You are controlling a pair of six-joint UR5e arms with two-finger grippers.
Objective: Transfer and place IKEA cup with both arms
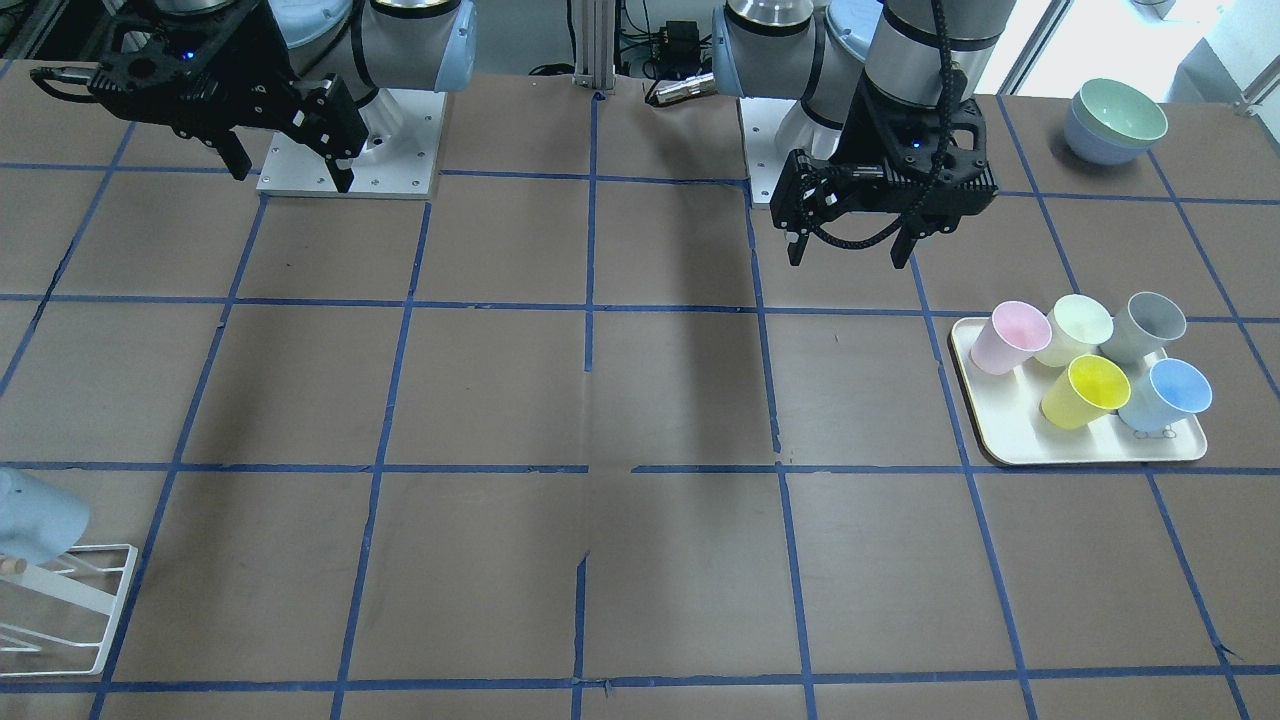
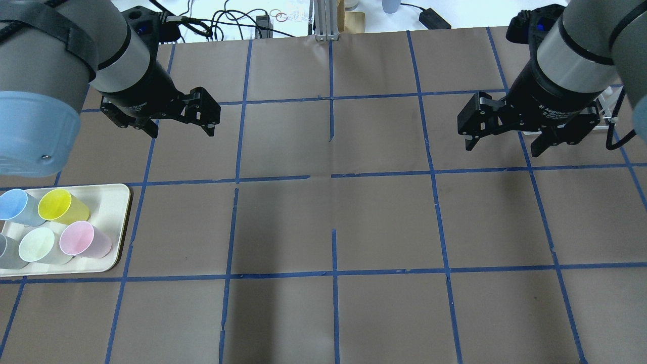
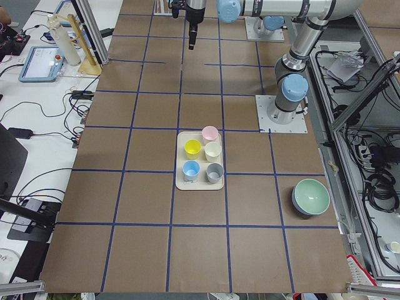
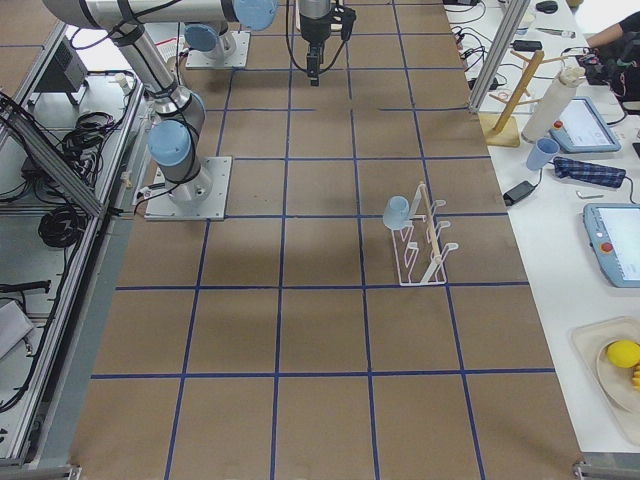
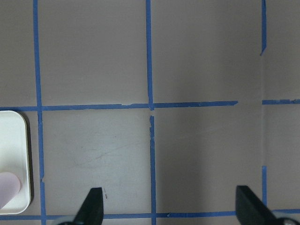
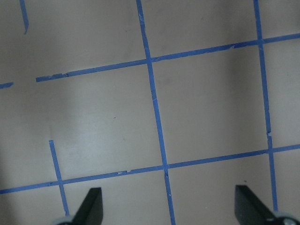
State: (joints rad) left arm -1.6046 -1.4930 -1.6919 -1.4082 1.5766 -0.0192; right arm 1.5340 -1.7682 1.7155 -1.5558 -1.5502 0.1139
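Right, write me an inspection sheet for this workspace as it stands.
Surface: brown table with blue tape grid, tape broken in places.
Job's things: blue cup upright on the cream tray, untouched; white rack already holds a similar pale blue cup.
Clutter: pink cup, yellow cup, pale green cup and grey cup share the tray; stacked bowls at a table corner.
Tools: left tool and right tool open, empty, above the table.
Cables: black cable looped at the left tool; loose leads beyond the table's far edge.
Surroundings: teach pendant on a side bench.
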